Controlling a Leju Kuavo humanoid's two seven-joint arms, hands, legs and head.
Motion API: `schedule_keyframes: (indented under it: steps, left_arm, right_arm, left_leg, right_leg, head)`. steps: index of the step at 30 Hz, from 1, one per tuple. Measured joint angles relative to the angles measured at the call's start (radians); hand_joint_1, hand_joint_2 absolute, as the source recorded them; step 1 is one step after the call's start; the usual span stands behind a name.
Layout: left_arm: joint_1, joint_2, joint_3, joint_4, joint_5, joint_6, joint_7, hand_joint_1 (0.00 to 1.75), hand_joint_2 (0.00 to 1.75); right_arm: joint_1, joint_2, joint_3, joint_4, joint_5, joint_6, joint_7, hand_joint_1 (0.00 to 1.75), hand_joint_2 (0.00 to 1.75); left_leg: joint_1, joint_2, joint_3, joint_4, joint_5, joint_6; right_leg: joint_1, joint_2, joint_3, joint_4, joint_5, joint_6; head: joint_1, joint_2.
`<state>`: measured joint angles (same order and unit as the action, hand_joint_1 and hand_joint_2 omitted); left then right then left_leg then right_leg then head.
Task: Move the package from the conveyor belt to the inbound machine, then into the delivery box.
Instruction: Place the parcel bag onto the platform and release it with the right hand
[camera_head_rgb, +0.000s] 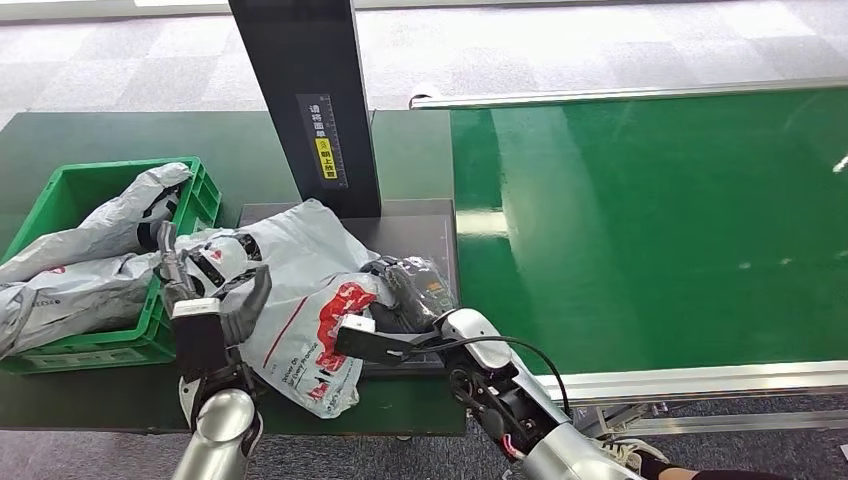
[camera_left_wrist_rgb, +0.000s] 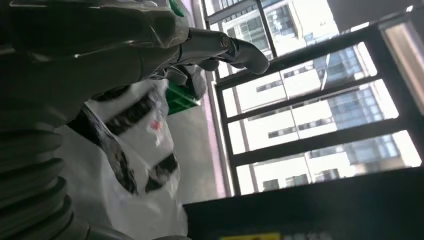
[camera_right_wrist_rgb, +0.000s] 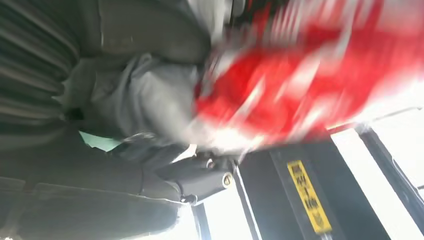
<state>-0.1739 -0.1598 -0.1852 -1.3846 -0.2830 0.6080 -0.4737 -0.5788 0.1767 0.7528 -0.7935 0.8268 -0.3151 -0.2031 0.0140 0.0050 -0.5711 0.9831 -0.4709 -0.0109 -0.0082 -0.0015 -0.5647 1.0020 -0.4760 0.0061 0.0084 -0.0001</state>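
Note:
A grey and white package (camera_head_rgb: 300, 290) with red print lies on the inbound machine's dark platform (camera_head_rgb: 420, 215) and overhangs its front edge. My right hand (camera_head_rgb: 410, 290) rests against the package's right end. In the right wrist view the grey film bunches against that hand (camera_right_wrist_rgb: 125, 45), and the red print (camera_right_wrist_rgb: 300, 75) is blurred. My left hand (camera_head_rgb: 205, 305) is at the package's left end, fingers spread upward and thumb lying against the film. In the left wrist view its fingers (camera_left_wrist_rgb: 220, 45) stretch out above the package (camera_left_wrist_rgb: 135, 150) with a gap between them.
The machine's black post (camera_head_rgb: 320, 100) rises behind the platform. A green crate (camera_head_rgb: 100, 175) holding several grey packages stands left of my left hand. The green conveyor belt (camera_head_rgb: 650, 230) runs along the right, with a metal rail at its near edge.

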Motion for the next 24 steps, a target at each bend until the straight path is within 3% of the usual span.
schedule_keyframes:
  steps: [9,15,20,24]
  left_arm:
    - [-0.025,0.033,-0.058,0.086,-0.065,-0.021,0.050,0.00,1.75]
    - [-0.039,0.039,-0.073,0.122,-0.096,-0.069,0.077,0.00,1.75]
    - [-0.047,0.049,-0.093,0.148,-0.140,-0.158,0.145,0.00,1.75]
    - [-0.053,0.059,-0.113,0.171,-0.247,-0.177,0.225,0.00,1.75]
  right_arm:
    - [0.009,0.006,-0.047,0.003,-0.040,0.042,-0.017,0.00,1.75]
    - [0.016,0.007,-0.081,0.005,-0.135,0.103,-0.037,0.00,1.75]
    - [0.023,0.003,-0.120,0.005,-0.219,0.156,-0.041,0.00,1.75]
    - [0.033,-0.001,-0.151,0.003,-0.292,0.205,-0.048,0.00,1.75]
  left_leg:
    - [0.000,0.000,0.000,0.000,0.000,0.000]
    - [0.000,0.000,0.000,0.000,0.000,0.000]
    - [0.000,0.000,0.000,0.000,0.000,0.000]
    - [0.000,0.000,0.000,0.000,0.000,0.000]
  right_leg:
    - [0.000,0.000,-0.001,0.000,0.000,0.000]
    - [0.000,0.000,-0.001,0.000,0.000,0.000]
    - [0.000,0.000,-0.001,0.000,0.000,0.000]
    - [0.000,0.000,-0.001,0.000,0.000,0.000]
  head:
    - [0.000,0.000]
    - [0.000,0.000]
    - [0.000,0.000]
    - [0.000,0.000]
